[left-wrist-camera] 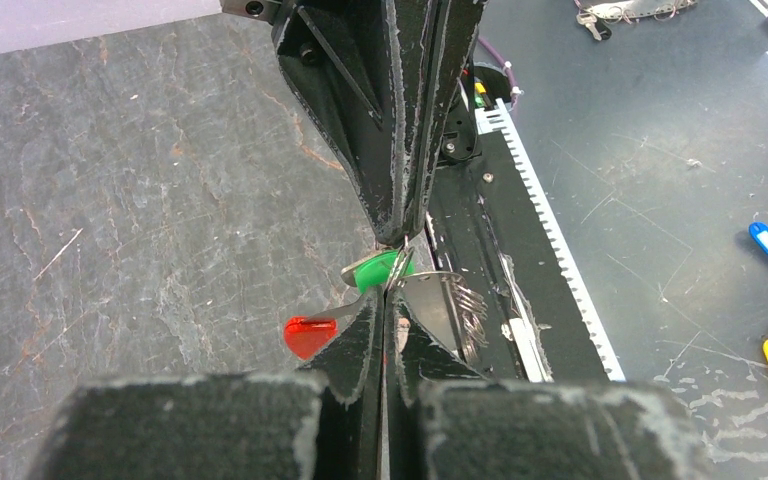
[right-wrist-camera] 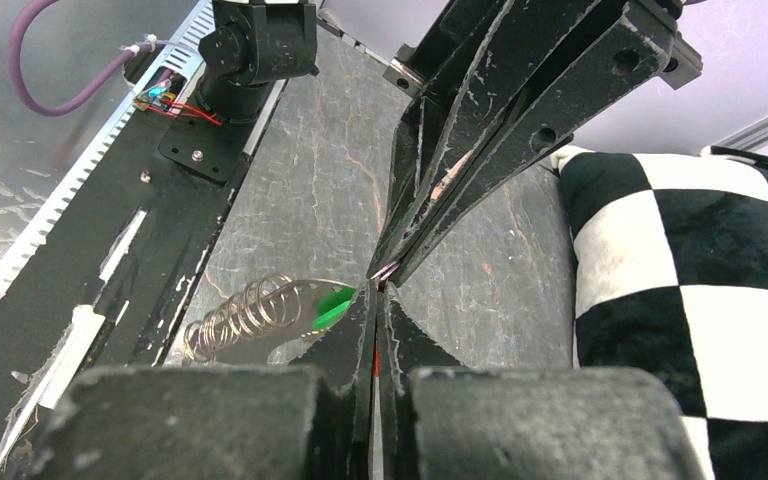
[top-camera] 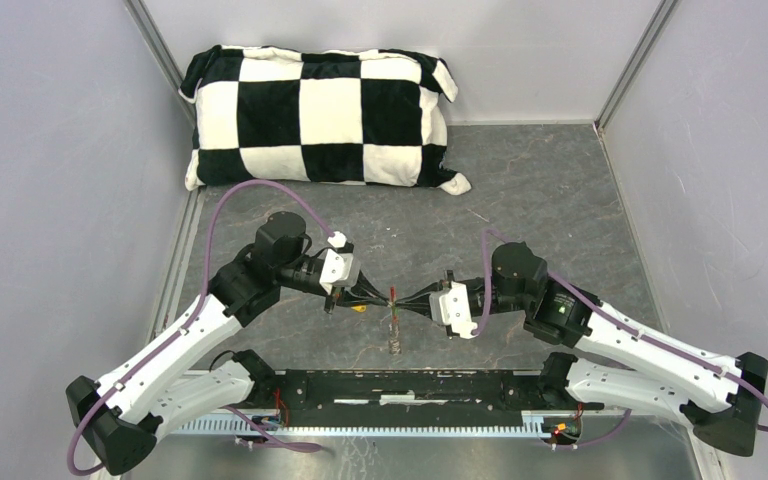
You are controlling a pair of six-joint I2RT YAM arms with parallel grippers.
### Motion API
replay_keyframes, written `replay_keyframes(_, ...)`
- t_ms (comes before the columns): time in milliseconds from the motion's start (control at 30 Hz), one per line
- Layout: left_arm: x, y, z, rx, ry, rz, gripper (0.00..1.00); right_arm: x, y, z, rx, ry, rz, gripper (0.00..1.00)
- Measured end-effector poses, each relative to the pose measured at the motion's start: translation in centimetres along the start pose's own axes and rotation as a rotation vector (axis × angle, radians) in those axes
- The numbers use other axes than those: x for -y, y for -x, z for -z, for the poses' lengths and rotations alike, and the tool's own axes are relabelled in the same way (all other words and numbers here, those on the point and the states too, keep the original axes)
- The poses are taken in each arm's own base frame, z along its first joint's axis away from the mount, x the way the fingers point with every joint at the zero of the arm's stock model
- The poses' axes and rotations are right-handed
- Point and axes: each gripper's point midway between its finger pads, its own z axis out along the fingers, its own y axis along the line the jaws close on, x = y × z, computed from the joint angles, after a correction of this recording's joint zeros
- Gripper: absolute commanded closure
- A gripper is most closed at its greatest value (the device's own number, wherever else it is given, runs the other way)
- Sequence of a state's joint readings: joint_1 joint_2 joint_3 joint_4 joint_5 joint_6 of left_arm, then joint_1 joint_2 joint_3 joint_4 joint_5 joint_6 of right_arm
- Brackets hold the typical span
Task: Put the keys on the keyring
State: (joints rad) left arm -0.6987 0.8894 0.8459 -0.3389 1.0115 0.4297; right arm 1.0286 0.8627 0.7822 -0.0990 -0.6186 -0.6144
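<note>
**Both grippers pinched shut on a small, stiff key bundle**

The checkered pillow lies at the far end of the table, well apart from the work. No container is in view.

At mid-table the left gripper and the right gripper meet tip to tip, each with its jaws fully closed. The keyring is caught where they meet: a flat metal plate with a row of wire rings along its edge and a red tag. It looks light, stiff and slippery, so it is likely to swing and twist. It is best held on the plate, not on the tag.

The green key sits right at the tips. Its stiff plastic head is the place to grip, which leaves the hole free. The tips hide the contact, so I cannot tell which gripper pinches which part. The yellow key shows just beside the left fingers.
</note>
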Motion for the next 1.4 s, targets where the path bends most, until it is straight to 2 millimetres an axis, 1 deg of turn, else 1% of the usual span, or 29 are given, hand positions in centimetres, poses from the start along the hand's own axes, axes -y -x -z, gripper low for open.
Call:
replay_keyframes(433,0.4,-0.4,0.0,-0.012,-0.012,0.006,0.98,0.2,0.1,-0.4,-0.001,0.007,-0.015,0.99)
replay_keyframes(1400,1.0,-0.7,-0.2,-0.026,-0.042,0.003,0.98,0.7,-0.8,-1.5,-0.051,0.022,-0.091,0.99)
